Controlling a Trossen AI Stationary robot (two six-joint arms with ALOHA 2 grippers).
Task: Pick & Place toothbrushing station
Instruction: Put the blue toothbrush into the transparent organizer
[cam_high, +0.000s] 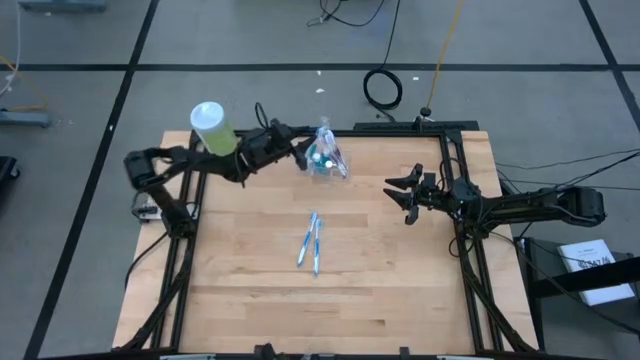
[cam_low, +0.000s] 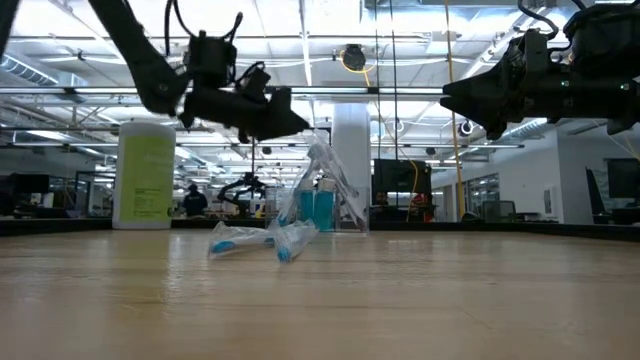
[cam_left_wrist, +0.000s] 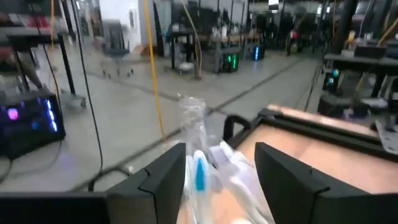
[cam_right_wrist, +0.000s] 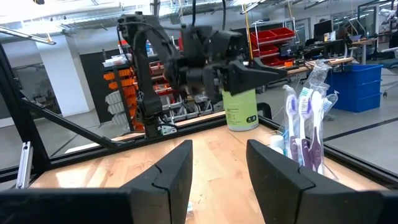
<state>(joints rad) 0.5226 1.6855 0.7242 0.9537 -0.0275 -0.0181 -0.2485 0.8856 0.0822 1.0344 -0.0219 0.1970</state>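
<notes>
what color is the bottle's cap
White, on the light-green bottle; the high view shows it best.

No legible text. Light-green bottle (cam_right_wrist: 241, 109) near worktop's far-left corner: label print too small to read. White box (cam_high: 590, 262) off worktop's right edge: dark print, unreadable.

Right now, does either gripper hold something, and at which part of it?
Nothing is held. The left gripper stands open beside the clear cup of toothbrushes, not gripping it. The right gripper hangs open over bare table.
</notes>
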